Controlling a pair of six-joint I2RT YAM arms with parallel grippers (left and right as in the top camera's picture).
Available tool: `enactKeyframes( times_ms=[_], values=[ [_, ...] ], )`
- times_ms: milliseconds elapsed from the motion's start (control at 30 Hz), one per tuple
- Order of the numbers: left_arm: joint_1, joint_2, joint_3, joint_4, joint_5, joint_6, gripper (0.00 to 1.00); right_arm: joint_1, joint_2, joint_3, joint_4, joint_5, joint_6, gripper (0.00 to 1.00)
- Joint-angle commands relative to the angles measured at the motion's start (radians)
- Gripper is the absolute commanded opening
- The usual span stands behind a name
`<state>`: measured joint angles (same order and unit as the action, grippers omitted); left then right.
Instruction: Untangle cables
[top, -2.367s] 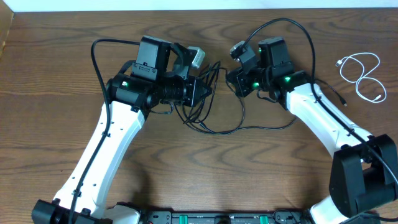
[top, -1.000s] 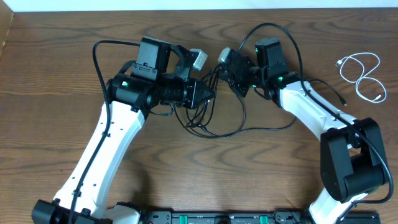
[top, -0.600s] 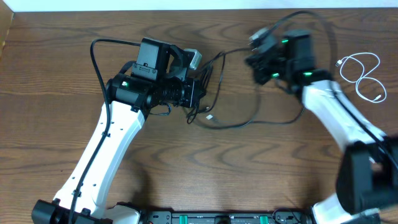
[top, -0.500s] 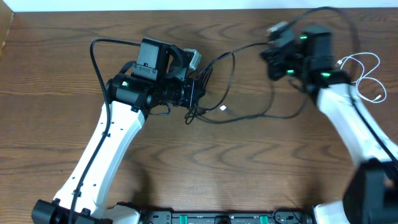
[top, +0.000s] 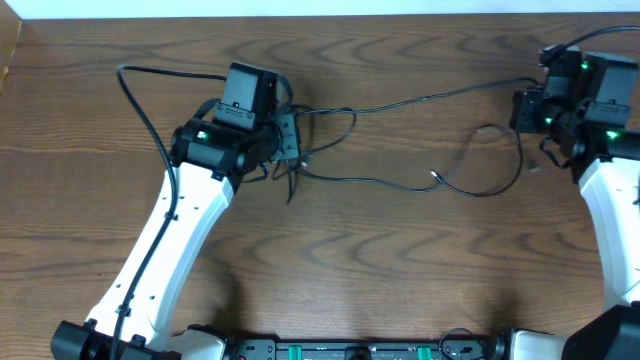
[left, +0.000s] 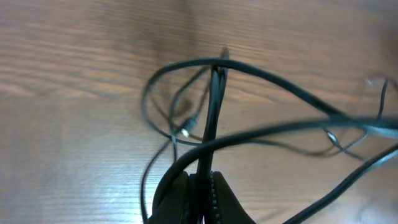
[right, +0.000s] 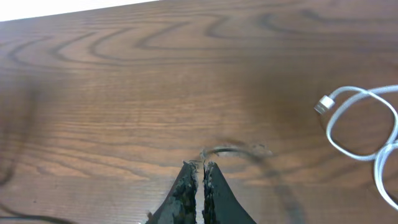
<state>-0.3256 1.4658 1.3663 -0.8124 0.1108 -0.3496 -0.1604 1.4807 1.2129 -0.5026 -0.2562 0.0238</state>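
Overhead view, read left to right. Left pincer (top: 293, 140) is closed on the tangle (top: 300, 162) of black cord. Its wrist camera shows one strand rising straight from between the fingers, with other loops crossing it. From there the upper black cable (top: 420, 97) spans toward 3 o'clock across the surface (top: 400, 270) to the right pincer (right: 200, 168), which is closed and appears to pinch that cord at its tip. Lower black cable (top: 370, 181) lies slack below, plug end (top: 434, 178) free mid-surface, then curls into an open loop. White cable (right: 324, 104) sits apart, at 2 o'clock of the right pincer in its wrist camera. Judgement: the span's long axis runs 9 to 3. The crossings sit at your left pincer, so work them loose there, not at the right.
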Motion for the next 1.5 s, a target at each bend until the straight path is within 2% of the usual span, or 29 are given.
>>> enactKeyframes(
  times_ms=[0,133,267,433,667,767,900,1000,1067,1167,1333,1467],
  values=[
    [0.087,-0.016,0.017,-0.025,-0.164,-0.100,0.08,-0.089,-0.026,0.002,-0.003,0.075,0.084,0.01],
    [0.167,-0.016,0.017,-0.040,-0.153,-0.132,0.07,-0.175,-0.026,0.002,-0.018,0.075,0.171,0.01],
    [0.227,-0.016,0.014,-0.043,-0.058,-0.130,0.07,-0.237,-0.026,0.002,-0.038,0.072,0.270,0.01],
    [0.238,-0.015,0.012,-0.041,-0.036,-0.130,0.07,-0.250,-0.026,0.002,-0.048,0.069,0.272,0.01],
    [0.236,-0.010,0.012,0.015,0.291,0.070,0.07,-0.210,-0.026,0.002,-0.051,-0.193,0.266,0.03],
    [0.235,-0.003,0.012,0.040,0.416,0.139,0.07,-0.171,-0.026,0.002,-0.051,-0.239,0.251,0.18],
    [0.235,0.007,0.012,0.056,0.558,0.246,0.07,-0.098,-0.026,0.002,-0.051,-0.291,0.118,0.63],
    [0.235,0.019,0.012,0.060,0.652,0.338,0.07,-0.036,-0.026,0.002,-0.051,-0.366,-0.004,0.83],
    [0.235,0.029,0.012,0.065,0.691,0.372,0.07,0.003,-0.026,0.002,-0.050,-0.451,-0.074,0.89],
    [0.235,0.041,0.012,0.070,0.694,0.376,0.07,0.046,-0.026,0.002,-0.027,-0.531,-0.107,0.89],
    [0.230,0.055,0.012,0.070,0.703,0.378,0.07,0.114,-0.025,0.002,0.006,-0.559,-0.055,0.86],
    [0.208,0.067,0.012,0.069,0.758,0.436,0.07,0.185,-0.022,0.002,0.026,-0.570,-0.055,0.81]
  ],
)
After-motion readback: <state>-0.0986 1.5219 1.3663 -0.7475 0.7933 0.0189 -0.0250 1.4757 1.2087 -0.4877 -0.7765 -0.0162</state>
